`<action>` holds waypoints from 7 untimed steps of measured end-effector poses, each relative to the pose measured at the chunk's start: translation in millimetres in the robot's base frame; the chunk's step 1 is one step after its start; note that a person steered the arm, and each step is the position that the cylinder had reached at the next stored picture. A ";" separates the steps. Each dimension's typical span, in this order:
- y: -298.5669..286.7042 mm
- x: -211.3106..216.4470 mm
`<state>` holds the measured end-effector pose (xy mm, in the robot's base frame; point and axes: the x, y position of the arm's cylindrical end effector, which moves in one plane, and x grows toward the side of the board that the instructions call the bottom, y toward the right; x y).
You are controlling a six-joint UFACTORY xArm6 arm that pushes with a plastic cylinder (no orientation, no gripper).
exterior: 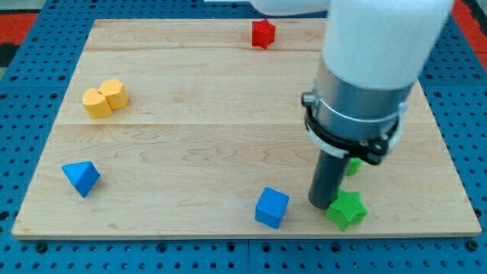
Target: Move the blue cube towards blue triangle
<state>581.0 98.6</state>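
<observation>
1. Near the view's bottom edge, a little right of centre, sits the blue cube (272, 208), turned so one corner points toward the view's bottom; its faces are plain bright blue with no marks or writing that I can read.
2. Across the bench (190, 144), none of the blocks or the wooden surface carries any legible label or brand.
3. My tip (319, 204) stands on the wood just to the right of the blue cube, apart from it by a small gap, and touching or nearly touching the green star (346, 209) on its right.
4. No claw exists on this arm; it ends in the dark rod alone, which holds nothing.
5. The blue triangle (81, 176) lies far off at the view's left, close to the bench's left edge and near its bottom-left corner.
6. Between the blue cube and the blue triangle stretches bare wood with no block on that line.
7. The blue cube is close to the bench's bottom edge, with only a thin strip of wood below it.
8. A green cylinder (353, 165) peeks out behind the rod, mostly hidden by the arm.
9. Two yellow blocks (105, 97) touch each other at upper left; a red star (263, 33) sits near the top edge.
</observation>
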 end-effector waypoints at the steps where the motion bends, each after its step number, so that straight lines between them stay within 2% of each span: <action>1: -0.7 20.3; 3: -68.9 23.1; 4: -103.0 7.6; 5: -119.5 -5.2; 7: -99.8 -26.7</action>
<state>554.3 -1.1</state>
